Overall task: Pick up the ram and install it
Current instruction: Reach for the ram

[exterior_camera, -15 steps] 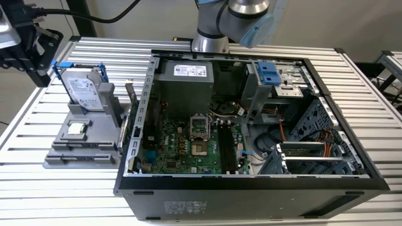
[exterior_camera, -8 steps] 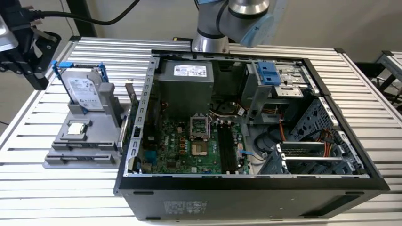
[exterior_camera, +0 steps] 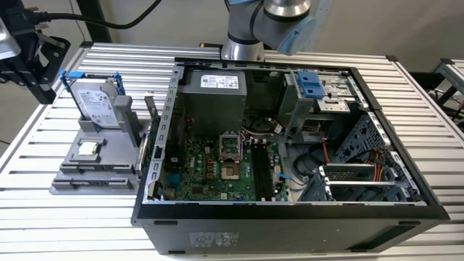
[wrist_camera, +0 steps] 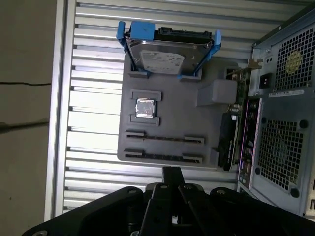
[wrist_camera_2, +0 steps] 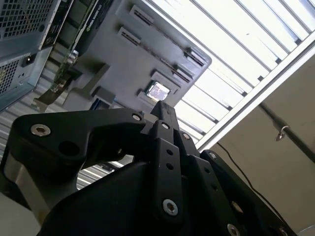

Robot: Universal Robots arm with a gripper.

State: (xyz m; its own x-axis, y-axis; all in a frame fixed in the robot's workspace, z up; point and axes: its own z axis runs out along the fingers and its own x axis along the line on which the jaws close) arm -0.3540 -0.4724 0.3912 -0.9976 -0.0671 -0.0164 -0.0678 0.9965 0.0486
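Tool [wrist_camera: 171,171] hung high over the slatted bench [wrist_camera: 93,113], touching nothing. In the first wrist view its fingers sat pressed together, narrow, nothing held. Well below the tool lay the gray parts holder [wrist_camera: 174,118]. The ram [wrist_camera: 166,138] read as a thin dark strip standing on edge between two end brackets [wrist_camera: 136,133], not yet lifted. A second bracket row ran parallel just beside it, and I could not tell whether that row was also filled. Farther along the holder sat the square silver processor chip [wrist_camera: 145,108], and past that the hard drive [wrist_camera: 165,56] in blue rails, propped at a tilt. An expansion card [wrist_camera: 229,142] stood along the holder's edge, between the ram rows and the open computer case [wrist_camera: 285,123] off to the tool's side. Judged step: the reach toward the ram, at an early stage, with the whole descent left to make. To do it well, the fingers would need to spread before going down. They should close across the board's two flat faces at mid-length, clear of both brackets. A straight vertical approach seemed best, as the strip is thin and a skewed grip could twist it in its brackets. Risks noted: catching the neighbouring row, or brushing the card close alongside.
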